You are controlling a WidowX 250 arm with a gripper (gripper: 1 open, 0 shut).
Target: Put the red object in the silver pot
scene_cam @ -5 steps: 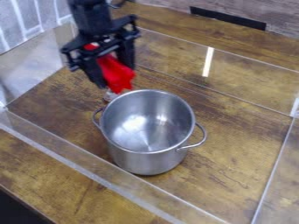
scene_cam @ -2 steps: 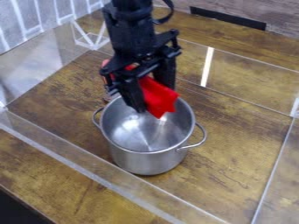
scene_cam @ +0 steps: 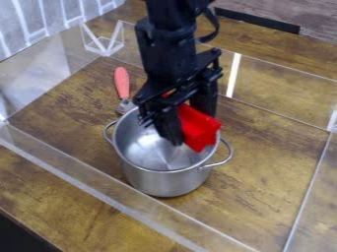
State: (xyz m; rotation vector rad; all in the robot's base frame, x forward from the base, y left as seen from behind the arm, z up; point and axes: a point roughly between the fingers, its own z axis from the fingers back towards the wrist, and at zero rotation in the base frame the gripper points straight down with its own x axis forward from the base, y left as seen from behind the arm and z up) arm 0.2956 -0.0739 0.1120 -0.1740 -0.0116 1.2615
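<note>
The red object [scene_cam: 198,127] is a bright red blocky piece held between the fingers of my black gripper [scene_cam: 184,116]. It hangs tilted just above the far right part of the silver pot's opening. The silver pot [scene_cam: 148,169] is a round shiny steel pot with two small loop handles, standing on the wooden table at the middle of the view. My gripper points down over the pot, its jaws closed on the red object.
A slim pink-handled utensil [scene_cam: 122,83] with a metal end lies on the table behind the pot to the left. Clear acrylic walls [scene_cam: 79,182] fence the wooden table on the near and right sides. A small clear acrylic piece [scene_cam: 105,37] stands at the back left.
My gripper has carried the red object to the right and slightly nearer, from behind the pot's left rim to above its opening. The pink-handled utensil is now uncovered behind the pot.
</note>
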